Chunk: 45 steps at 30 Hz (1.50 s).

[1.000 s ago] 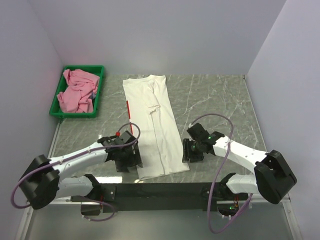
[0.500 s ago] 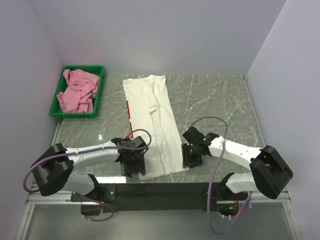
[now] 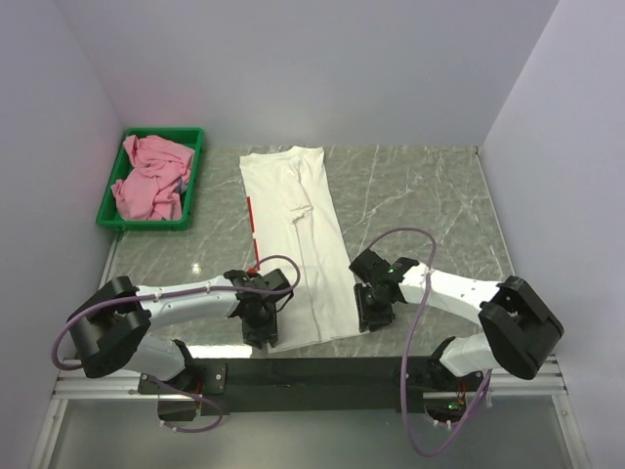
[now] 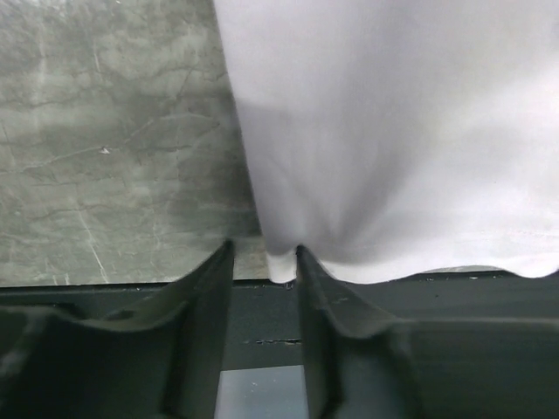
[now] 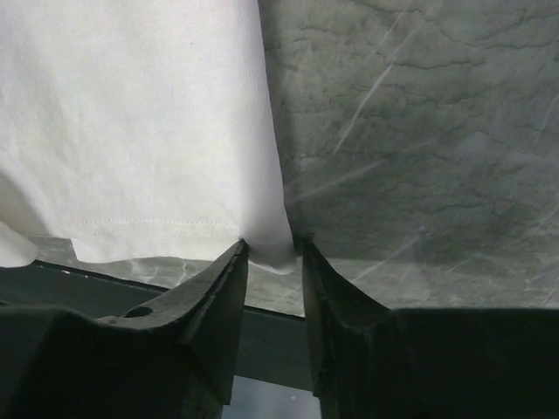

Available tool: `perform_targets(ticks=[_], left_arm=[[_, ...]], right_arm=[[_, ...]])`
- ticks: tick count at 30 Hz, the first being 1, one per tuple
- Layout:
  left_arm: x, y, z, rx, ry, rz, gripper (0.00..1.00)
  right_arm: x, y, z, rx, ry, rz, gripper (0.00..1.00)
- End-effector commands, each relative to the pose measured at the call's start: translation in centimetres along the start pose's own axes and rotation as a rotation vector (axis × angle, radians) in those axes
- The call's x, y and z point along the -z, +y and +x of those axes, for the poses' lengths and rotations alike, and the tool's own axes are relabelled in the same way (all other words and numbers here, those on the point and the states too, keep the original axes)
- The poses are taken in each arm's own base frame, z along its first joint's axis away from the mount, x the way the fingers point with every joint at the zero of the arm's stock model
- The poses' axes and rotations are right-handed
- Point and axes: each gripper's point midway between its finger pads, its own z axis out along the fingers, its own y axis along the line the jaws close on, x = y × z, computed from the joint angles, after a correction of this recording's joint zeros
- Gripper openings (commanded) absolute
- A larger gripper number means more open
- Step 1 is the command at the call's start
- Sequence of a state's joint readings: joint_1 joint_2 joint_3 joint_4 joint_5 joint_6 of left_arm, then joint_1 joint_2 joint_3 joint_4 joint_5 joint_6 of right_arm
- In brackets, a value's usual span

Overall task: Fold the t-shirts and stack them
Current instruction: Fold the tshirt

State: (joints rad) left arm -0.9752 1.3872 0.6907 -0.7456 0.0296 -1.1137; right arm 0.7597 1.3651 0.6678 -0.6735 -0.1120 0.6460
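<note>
Reads as a robotics lab test cell, not a home or a shop.

- Holds two white-and-black jointed robot arms, left (image 3: 186, 296) and right (image 3: 459, 291), mounted side by side on a black metal base bar (image 3: 312, 372) at the near edge.
- Shows bare purple cables (image 3: 402, 232) looping loose off both arms, and a small green indicator light (image 3: 450, 405) lit near the right base.
- Sits on a grey-green marble-patterned tabletop (image 3: 420, 195), boxed in on three sides by plain pale lilac wall panels (image 3: 293, 68).
- Rests on a silver aluminium frame rail (image 3: 107, 389) along the front.
- Keeps a green rectangular plastic tray (image 3: 193, 181) at the far left corner.
</note>
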Motion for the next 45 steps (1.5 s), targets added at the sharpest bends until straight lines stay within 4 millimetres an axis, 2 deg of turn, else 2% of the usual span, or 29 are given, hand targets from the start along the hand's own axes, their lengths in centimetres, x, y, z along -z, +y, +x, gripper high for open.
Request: perform_targets(ticks=[1,2,5,6,11,16,18,19,23,25,26,27,28,29,30,31,32,33,34,36,38,39,45], left_arm=[[-0.8,-1.1,0.5,-0.003,0.022,0.038,0.35],[-0.8,-1.2,0.5,-0.006,0.023,0.04,0.3],[-0.6,-1.3,0.3,-0.017,0.016,0.047,0.12],[-0.6,-1.3,0.3,-0.016,0.015,0.049,0.02],[0.0,-1.1,0.6,-0.02,0.022,0.051,0.01],[1.4,-0.6,1.8,-0.052,0.058,0.081,0.01],[2.4,-0.9,1.2,-0.069,0.04,0.092,0.01],[3.0,-0.8,1.0,-0.072,0.032,0.096,0.01],[4.8,-2.0,-2.8,-0.037,-0.029,0.189,0.01],[5.0,-1.0,-5.7,0.005,-0.072,0.183,0.01],[5.4,-0.6,-7.8,0.049,-0.107,0.182,0.01],[5.6,-0.4,-8.9,0.045,-0.129,0.181,0.01],[5.6,-0.3,-9.8,0.057,-0.142,0.183,0.01],[6.4,-0.4,-12.0,0.092,-0.184,0.209,0.01],[6.7,-0.2,-13.0,0.096,-0.205,0.21,0.01],[6.7,0.0,-14.1,0.105,-0.226,0.198,0.01],[7.6,-0.1,-15.9,0.12,-0.274,0.205,0.01],[7.7,0.1,-16.8,0.116,-0.295,0.195,0.01],[7.5,0.3,-17.7,0.121,-0.304,0.183,0.01],[7.9,0.8,-20.0,0.145,-0.348,0.187,0.01],[7.9,1.5,-22.0,0.18,-0.378,0.17,0.01],[8.0,1.6,-23.0,0.184,-0.403,0.167,0.01],[8.6,1.6,-27.5,0.192,-0.498,0.151,0.01]], right_arm=[[-0.1,0.1,-0.3,0.015,-0.004,0.027,0.37],[-0.1,0.1,-0.4,0.019,-0.005,0.026,0.26],[0.2,0.3,-0.8,0.028,-0.03,0.021,0.09],[0.3,0.3,-0.9,0.028,-0.033,0.021,0.01],[1.2,0.4,-1.0,0.059,-0.036,0.016,0.0],[2.4,0.5,0.0,0.111,-0.001,-0.013,0.0],[3.0,0.5,-0.3,0.117,-0.009,-0.008,0.0],[3.8,0.9,-1.3,0.131,-0.039,-0.012,0.0],[5.5,2.4,-4.7,0.138,-0.099,-0.043,0.0],[6.3,3.2,-7.2,0.143,-0.14,-0.053,0.0],[6.6,3.4,-8.2,0.146,-0.155,-0.05,0.0],[7.0,3.8,-10.0,0.148,-0.176,-0.049,0.0],[7.2,4.2,-10.8,0.153,-0.184,-0.052,0.0],[7.5,4.5,-11.8,0.157,-0.198,-0.054,0.0],[7.2,4.5,-12.6,0.165,-0.194,-0.038,0.0],[8.3,5.2,-14.4,0.163,-0.236,-0.051,0.0],[8.5,5.4,-15.3,0.164,-0.249,-0.052,0.0],[8.1,5.6,-16.1,0.171,-0.242,-0.045,0.0],[8.8,6.3,-17.4,0.173,-0.275,-0.058,0.0],[8.3,6.4,-18.8,0.175,-0.278,-0.054,0.0],[8.6,6.8,-20.5,0.172,-0.309,-0.054,0.0],[7.9,6.7,-21.1,0.177,-0.302,-0.046,0.0],[7.3,6.8,-25.2,0.154,-0.364,-0.044,0.0]])
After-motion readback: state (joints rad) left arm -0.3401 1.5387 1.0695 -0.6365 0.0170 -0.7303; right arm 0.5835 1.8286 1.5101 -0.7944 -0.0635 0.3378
